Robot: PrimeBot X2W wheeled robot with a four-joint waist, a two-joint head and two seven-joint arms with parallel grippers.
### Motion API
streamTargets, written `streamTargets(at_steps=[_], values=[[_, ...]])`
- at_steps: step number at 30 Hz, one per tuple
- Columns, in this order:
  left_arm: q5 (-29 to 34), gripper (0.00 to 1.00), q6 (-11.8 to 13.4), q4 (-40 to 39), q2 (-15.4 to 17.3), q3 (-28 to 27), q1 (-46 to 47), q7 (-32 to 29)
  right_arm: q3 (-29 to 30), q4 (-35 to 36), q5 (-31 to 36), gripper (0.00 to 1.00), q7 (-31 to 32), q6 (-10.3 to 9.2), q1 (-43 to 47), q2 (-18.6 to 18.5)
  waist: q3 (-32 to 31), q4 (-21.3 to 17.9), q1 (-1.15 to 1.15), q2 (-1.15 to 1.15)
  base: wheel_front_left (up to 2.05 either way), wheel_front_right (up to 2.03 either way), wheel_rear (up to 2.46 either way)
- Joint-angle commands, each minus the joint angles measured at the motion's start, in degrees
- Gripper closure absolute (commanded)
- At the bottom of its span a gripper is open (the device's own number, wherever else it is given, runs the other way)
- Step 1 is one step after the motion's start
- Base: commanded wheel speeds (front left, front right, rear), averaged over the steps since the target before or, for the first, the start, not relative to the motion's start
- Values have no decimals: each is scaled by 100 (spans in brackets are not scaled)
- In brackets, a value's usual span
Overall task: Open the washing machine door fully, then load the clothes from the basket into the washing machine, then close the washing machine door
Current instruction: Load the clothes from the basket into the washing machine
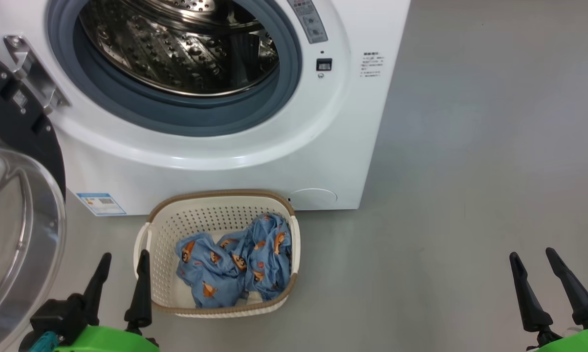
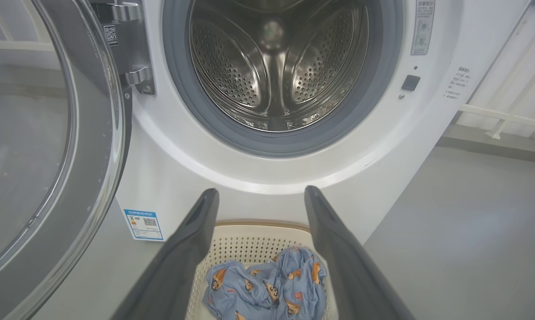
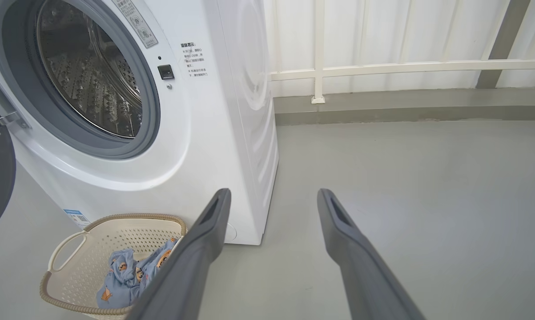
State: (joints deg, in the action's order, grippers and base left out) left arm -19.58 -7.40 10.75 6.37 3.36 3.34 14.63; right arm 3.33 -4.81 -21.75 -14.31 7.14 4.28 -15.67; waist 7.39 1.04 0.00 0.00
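A smooth grey floor point(image 1: 469, 146) runs back to a low grey kerb point(image 3: 405, 106) under a white panelled wall point(image 3: 383, 26), fronted by a cream rail point(image 3: 405, 67) and a slanting grey post point(image 3: 500, 40).

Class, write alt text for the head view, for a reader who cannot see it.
A white washer stands with its door swung open to the left, baring the steel drum. On the grey floor before it sits a cream basket of crumpled blue clothes. The open left claw hangs beside the basket, the open right claw far to the right.
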Motion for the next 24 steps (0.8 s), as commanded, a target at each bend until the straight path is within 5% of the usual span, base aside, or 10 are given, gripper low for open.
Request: streamTargets(at_steps=[1, 24], values=[[-11, 0, -9, -108, 132, -158, 242, 37, -80, 135, -1, 0, -69, 35, -130, -100, 11, 1, 0, 0, 74, -122, 48], [161, 0, -9, 331, -117, 33, 558, 37, -146, 177, -22, 0, -69, 35, -375, -34, 411, -55, 0, 0, 31, -35, 4]])
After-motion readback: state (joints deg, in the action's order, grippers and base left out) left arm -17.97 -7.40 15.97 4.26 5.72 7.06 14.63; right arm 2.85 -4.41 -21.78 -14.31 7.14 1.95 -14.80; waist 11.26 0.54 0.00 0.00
